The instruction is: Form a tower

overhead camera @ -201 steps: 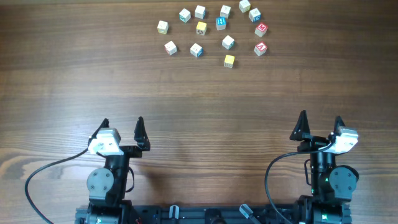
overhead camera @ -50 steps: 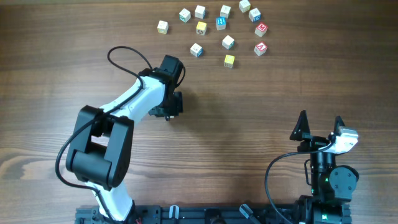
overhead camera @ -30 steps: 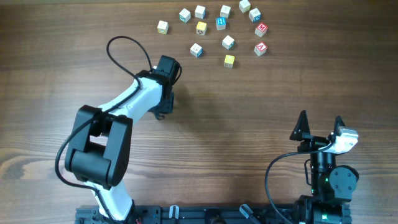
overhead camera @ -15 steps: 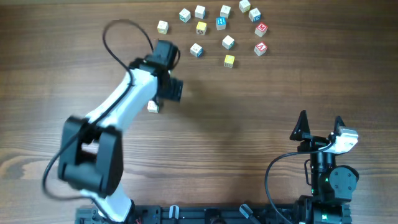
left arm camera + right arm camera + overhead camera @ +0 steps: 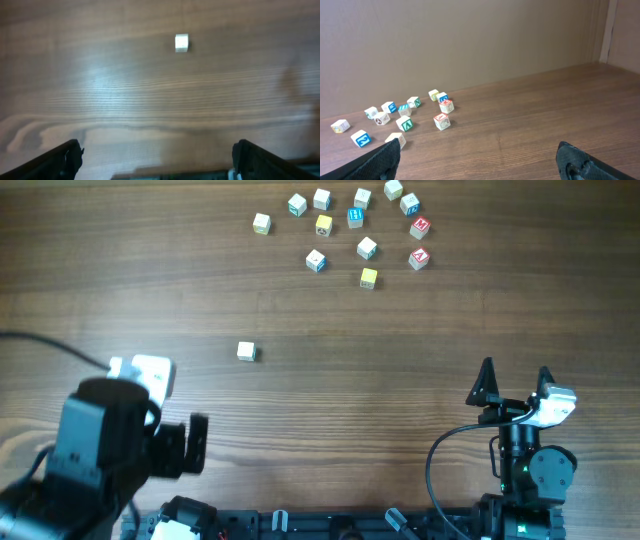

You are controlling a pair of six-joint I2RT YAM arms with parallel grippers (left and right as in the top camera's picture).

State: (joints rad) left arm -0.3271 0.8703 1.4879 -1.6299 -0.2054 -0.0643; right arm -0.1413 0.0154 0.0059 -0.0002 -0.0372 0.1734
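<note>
the tower is only one pale cube, alone at 9 o'clock on the table; loose cubes sit at 12. left gripper and right gripper gape wide, empty. risk: the next cube lands off-centre on that tiny base, knocking it askew.

The wooden table is mid-brown with darker, streaked grain. The lone cube is creamy white. Among the others are a yellow cube, a blue-faced cube and a red-and-white cube.
</note>
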